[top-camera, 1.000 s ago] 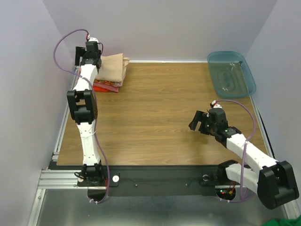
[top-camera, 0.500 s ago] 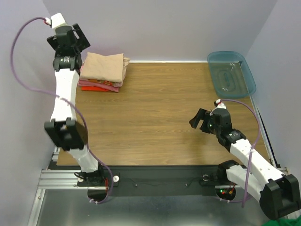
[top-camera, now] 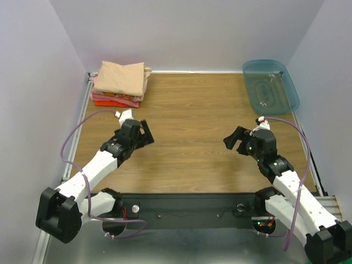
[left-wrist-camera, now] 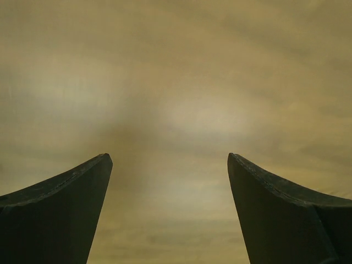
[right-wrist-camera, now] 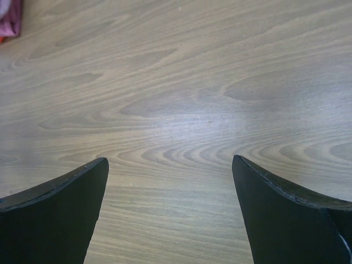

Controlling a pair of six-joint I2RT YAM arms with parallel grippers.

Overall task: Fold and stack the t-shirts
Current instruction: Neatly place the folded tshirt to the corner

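Observation:
At least four folded t-shirts lie stacked at the table's far left corner: the tan t-shirt (top-camera: 121,76) on top, a patterned one and the pink t-shirt (top-camera: 122,99) under it, the red-orange t-shirt (top-camera: 109,103) at the bottom. A pink and red corner of the stack shows at the top left of the right wrist view (right-wrist-camera: 10,19). My left gripper (top-camera: 146,133) is open and empty, low over the wood, well in front of the stack; its wrist view (left-wrist-camera: 168,162) is blurred. My right gripper (top-camera: 233,139) is open and empty over the table's right half, and in its wrist view (right-wrist-camera: 170,164) only wood lies between the fingers.
A teal translucent plastic bin (top-camera: 290,88) stands at the far right corner. Purple walls close in the back and both sides. The arm bases sit on a black rail (top-camera: 187,208) at the near edge.
My left arm has swung from high beside the stack at the far left down to a low pose over the near left of the table. The right gripper has barely shifted.

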